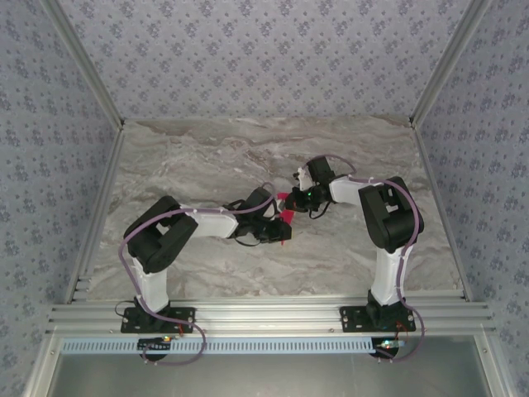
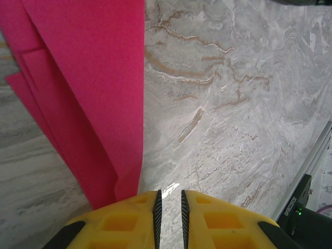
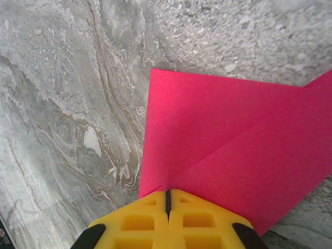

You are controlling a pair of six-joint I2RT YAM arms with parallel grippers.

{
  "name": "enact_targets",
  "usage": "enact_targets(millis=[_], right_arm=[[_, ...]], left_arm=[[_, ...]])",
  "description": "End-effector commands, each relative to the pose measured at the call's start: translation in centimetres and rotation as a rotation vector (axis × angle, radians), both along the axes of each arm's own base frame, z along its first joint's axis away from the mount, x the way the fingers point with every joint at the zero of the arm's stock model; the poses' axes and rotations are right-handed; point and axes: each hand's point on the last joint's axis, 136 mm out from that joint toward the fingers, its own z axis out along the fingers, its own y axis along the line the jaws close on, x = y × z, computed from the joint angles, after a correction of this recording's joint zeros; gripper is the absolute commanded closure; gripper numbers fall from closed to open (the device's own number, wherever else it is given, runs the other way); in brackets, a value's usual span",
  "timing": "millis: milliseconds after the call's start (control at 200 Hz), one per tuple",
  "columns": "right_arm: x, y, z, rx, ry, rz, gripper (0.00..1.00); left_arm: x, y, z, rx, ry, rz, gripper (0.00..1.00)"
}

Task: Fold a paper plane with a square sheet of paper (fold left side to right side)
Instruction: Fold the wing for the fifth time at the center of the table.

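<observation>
The magenta-pink paper (image 1: 286, 216) lies creased into a smaller folded shape on the marble table, between the two grippers. In the left wrist view the paper (image 2: 88, 93) runs as layered flaps along the left, beside my left gripper (image 2: 169, 199). Its jaws stand a narrow gap apart with only marble between them. My left gripper (image 1: 274, 229) sits at the paper's near edge. My right gripper (image 3: 168, 194) is shut, its tips resting on the paper (image 3: 233, 135) near a corner where a diagonal crease ends. From above, the right gripper (image 1: 302, 198) is at the paper's far side.
Grey veined marble table (image 1: 207, 157) with an aluminium rail (image 1: 256, 314) along the near edge and patterned walls around. The two wrists are close together at the table's middle. Open marble lies to the far side and left.
</observation>
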Motion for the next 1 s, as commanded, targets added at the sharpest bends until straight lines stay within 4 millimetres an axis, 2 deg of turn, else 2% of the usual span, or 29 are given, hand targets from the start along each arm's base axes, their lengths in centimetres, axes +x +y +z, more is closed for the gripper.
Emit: enact_targets(millis=[0,380,794,904,994], right_arm=[[-1.9,-2.6,-4.0,-0.156,0.107,-0.028,0.94],[-1.9,-3.0,-4.4,-0.18,0.118,-0.031,0.93],[-1.8,-3.2,-4.5,-0.188,0.126,-0.035,0.93],[-1.8,-3.1,-4.4,-0.181,0.126,-0.032,0.94],[-1.7,-2.9,-4.2,-0.173,0.123,-0.032,0.94]], left_arm=[[-0.4,0.9,-1.5,0.04,0.028,0.012,0.82],[-1.1,1.9,-2.1,0.058,0.041,0.031,0.84],[-2.9,3.3,-1.3,0.02,0.058,0.035,0.9],[-2.5,3.6,-0.2,-0.027,0.053,0.051,0.91],[-1.4,3.6,1.6,-0.08,0.035,0.061,0.9]])
